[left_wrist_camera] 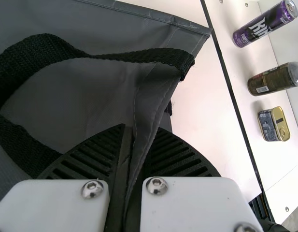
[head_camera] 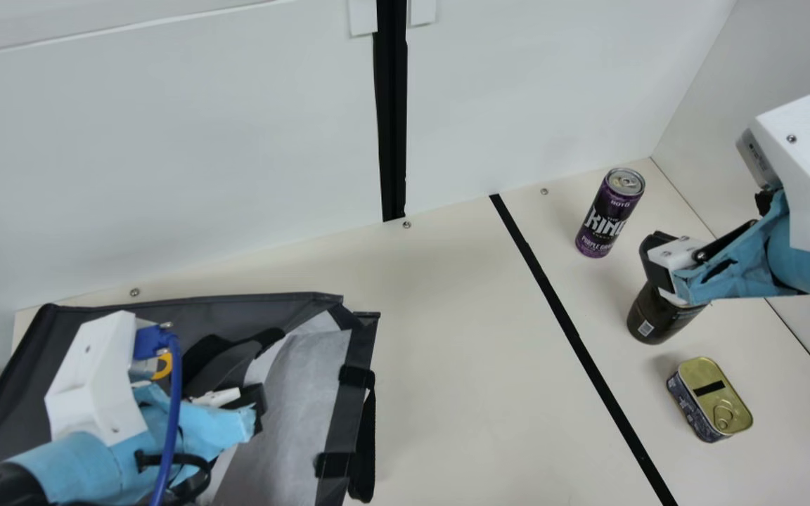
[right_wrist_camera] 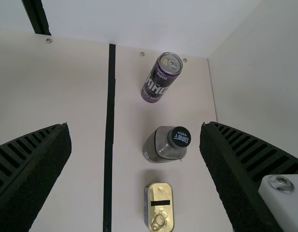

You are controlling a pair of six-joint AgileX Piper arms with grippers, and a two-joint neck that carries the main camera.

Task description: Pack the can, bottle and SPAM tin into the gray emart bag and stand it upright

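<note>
The left jaws are clamping the soft wall of the gray emart bag (head_camera: pixel 343 422), which is lying on the surface (head_camera: pixel 461 393) with its mouth facing 3 o'clock in the main view; cloth this limp will be sagging wherever it lacks support. The right jaws are standing apart above the bottle (head_camera: pixel 658 321), gripping nothing. From the bottle, the bag is lying towards 9 o'clock, the can (head_camera: pixel 609 214) is standing at 11, and the SPAM tin (head_camera: pixel 711 402) is resting at 5. The bottle is looking smooth and perhaps weighty, so the body below its shoulder is offering the best hold. The can is wanting a gentle mid-height squeeze, the low, rigid tin a grip across its narrow width.
</note>
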